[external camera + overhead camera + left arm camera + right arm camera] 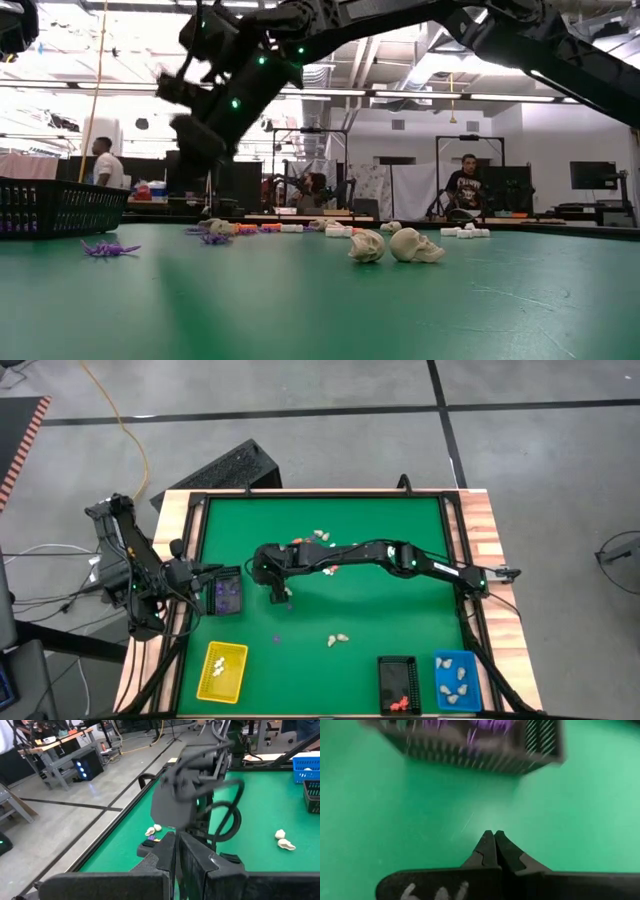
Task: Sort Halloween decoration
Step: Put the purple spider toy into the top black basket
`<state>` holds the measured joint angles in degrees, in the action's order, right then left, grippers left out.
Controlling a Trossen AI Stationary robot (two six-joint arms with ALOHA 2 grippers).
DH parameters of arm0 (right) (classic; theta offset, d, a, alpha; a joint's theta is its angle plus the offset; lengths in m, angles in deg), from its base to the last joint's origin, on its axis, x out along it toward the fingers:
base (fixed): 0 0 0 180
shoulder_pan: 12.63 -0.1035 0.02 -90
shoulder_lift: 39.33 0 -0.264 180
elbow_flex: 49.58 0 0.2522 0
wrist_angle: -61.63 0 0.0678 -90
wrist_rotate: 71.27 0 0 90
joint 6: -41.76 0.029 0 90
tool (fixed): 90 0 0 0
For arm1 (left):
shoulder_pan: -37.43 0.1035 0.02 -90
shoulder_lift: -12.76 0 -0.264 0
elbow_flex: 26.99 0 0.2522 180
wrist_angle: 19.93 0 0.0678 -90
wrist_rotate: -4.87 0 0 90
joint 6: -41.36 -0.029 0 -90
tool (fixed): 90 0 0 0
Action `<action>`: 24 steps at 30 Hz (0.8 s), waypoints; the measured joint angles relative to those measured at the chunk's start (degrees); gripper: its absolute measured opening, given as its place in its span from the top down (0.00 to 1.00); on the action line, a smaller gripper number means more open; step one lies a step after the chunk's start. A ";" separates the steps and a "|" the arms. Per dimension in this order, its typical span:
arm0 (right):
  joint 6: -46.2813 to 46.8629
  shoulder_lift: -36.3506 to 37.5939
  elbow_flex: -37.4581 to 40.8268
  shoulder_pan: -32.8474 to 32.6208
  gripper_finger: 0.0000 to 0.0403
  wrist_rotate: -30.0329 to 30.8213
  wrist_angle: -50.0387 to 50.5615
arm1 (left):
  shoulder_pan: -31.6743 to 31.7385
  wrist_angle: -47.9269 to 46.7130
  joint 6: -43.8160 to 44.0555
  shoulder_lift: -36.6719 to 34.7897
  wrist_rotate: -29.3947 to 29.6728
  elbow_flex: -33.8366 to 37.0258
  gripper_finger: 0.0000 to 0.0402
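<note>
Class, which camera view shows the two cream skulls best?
The low view: both skulls lie close and side-on. The high view shows them as tiny specks; the left wrist view shows them small; the right wrist view misses them.

Grey concrete floor [330, 385] crossed by dark tape lines, orange cable [128, 435] trailing beyond the worktop's far left corner, long ceiling strip lights [440, 95], white back wall [410, 150], people [465, 185] at distant desks

The green table [400, 610] carries scattered figurines [338, 640], apparently skulls, and four trays [222, 670].
</note>
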<state>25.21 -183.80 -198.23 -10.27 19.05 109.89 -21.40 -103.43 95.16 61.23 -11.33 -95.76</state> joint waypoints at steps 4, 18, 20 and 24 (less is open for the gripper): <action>-0.56 0.44 -0.09 -0.33 0.99 0.02 -4.34 | -0.02 0.02 0.00 0.00 0.00 0.01 0.97; -3.04 -1.10 0.20 2.25 0.50 -0.39 3.45 | -0.02 0.04 -0.58 0.02 -1.06 0.01 0.97; -3.03 -1.19 0.22 2.74 0.46 -0.59 3.49 | -0.02 0.02 -0.55 0.00 -1.02 0.02 0.97; -3.02 -1.19 0.20 3.73 0.44 -0.60 1.78 | -0.02 0.01 -0.59 0.00 -1.08 0.00 0.97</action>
<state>22.19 -185.00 -198.03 -6.55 18.45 111.67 -21.42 -103.42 94.57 61.23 -12.41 -95.76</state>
